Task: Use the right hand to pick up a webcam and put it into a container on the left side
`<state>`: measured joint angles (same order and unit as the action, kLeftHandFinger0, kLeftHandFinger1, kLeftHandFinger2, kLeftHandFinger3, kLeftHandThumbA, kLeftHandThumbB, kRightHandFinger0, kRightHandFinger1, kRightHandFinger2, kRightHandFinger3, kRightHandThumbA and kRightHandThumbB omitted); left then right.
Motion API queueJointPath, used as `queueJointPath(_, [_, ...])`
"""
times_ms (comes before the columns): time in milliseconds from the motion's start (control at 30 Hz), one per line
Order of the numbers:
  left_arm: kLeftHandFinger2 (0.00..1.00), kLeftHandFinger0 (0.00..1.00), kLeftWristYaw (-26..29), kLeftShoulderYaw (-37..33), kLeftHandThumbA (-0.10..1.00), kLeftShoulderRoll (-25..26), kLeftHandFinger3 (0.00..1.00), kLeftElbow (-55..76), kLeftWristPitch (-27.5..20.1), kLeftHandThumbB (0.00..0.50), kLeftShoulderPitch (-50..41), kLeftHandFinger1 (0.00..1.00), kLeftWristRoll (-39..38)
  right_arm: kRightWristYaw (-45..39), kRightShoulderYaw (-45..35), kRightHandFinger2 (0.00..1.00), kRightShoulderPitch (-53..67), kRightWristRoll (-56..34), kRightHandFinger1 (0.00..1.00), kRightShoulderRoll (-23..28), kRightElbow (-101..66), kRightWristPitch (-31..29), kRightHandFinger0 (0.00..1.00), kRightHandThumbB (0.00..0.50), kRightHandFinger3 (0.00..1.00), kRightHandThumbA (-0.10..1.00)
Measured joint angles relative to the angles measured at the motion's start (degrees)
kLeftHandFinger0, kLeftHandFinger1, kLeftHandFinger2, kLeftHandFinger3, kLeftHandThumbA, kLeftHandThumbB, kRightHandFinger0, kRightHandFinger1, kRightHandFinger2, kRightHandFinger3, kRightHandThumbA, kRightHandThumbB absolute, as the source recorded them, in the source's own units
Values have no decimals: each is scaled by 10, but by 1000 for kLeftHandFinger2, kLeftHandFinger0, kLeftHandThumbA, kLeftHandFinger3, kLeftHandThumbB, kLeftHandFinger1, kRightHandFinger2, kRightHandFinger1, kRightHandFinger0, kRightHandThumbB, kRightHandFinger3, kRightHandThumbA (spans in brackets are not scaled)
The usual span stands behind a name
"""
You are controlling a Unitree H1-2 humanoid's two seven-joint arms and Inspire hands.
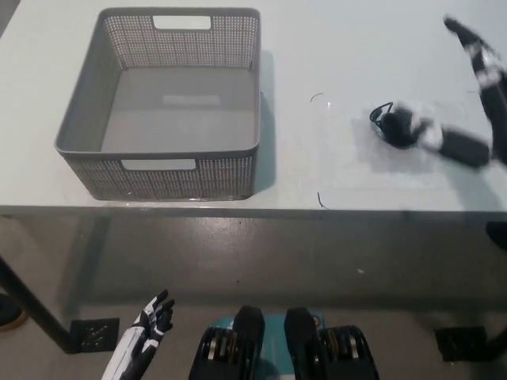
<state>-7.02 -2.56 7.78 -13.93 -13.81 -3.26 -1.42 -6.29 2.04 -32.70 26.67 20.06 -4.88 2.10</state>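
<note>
The black right hand (467, 95) is up over the table's (356, 47) right side, blurred, its fingers spread wide and holding nothing, one finger crossing in front of the webcam (396, 127) in the view, high above it. The webcam sits on the tabletop, well apart from the grey basket (162, 170) standing on the left, which has nothing visible inside it. The white left hand (142, 344) rests low at the bottom left, below the table edge, fingers apart and holding nothing.
</note>
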Motion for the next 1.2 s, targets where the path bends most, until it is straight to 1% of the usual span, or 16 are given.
queueJointPath(33, [1000,1000,0,0,831,0,1000,0,0,40,0,1000,0,-4,10,1000,-34,10,1000,8,42,11,1000,481,1000,853])
queueJointPath(100, [1000,1000,0,0,831,0,1000,0,0,29,0,1000,0,-7,20,1000,-58,17,1000,13,73,18,1000,487,1000,869])
queueJointPath(167, [1000,1000,0,0,829,0,1000,0,0,27,1,1000,0,-14,42,1000,-112,30,1000,20,146,33,1000,500,1000,875])
queueJointPath(200, [1000,1000,0,0,827,0,1000,0,0,25,1,1000,0,-17,51,1000,-131,34,1000,23,174,36,1000,500,1000,863])
queueJointPath(367, [1000,1000,0,0,813,0,1000,0,0,26,1,1000,0,-28,94,1000,-224,48,1000,24,319,49,1000,500,1000,897])
queueJointPath(400, [1000,1000,0,0,812,0,1000,0,0,19,1,1000,0,-30,100,1000,-237,50,1000,24,344,51,1000,500,1000,904])
queueJointPath(533, [1000,1000,0,0,818,0,1000,1,0,32,1,1000,0,-34,135,1000,-298,61,1000,24,455,57,1000,494,1000,863])
queueJointPath(600, [1000,1000,0,0,821,0,1000,4,0,33,3,1000,0,-34,153,1000,-331,67,1000,24,518,57,1000,500,1000,846])
queueJointPath(700, [1000,1000,0,1,823,0,1000,7,0,36,5,1000,0,-34,163,1000,-351,68,1000,24,566,57,1000,500,1000,853])
queueJointPath(733, [1000,1000,0,1,811,0,1000,8,0,18,6,1000,0,-34,166,1000,-353,68,1000,23,575,57,1000,500,1000,839])
queueJointPath(767, [1000,1000,0,1,813,1,1000,8,0,19,6,1000,0,-34,169,1000,-353,68,1000,23,584,56,1000,500,1000,840])
queueJointPath(800, [1000,1000,0,1,806,1,1000,9,0,29,7,1000,0,-34,173,1000,-353,67,1000,21,595,55,1000,500,1000,857])
queueJointPath(933, [1000,1000,0,1,789,1,1000,11,0,22,8,1000,0,-34,189,1000,-350,68,1000,15,641,49,1000,500,1000,896])
queueJointPath(967, [1000,1000,0,1,804,1,1000,12,0,20,9,1000,0,-34,192,1000,-348,68,1000,14,651,47,1000,500,1000,906])
queueJointPath(1167, [1000,1000,0,0,816,3,1000,17,1,32,11,1000,2,-32,200,1000,-335,65,1000,7,699,30,1000,500,1000,877])
queueJointPath(1200, [1000,1000,0,0,813,4,1000,17,1,32,13,1000,2,-32,200,1000,-334,65,1000,5,708,27,1000,485,1000,860])
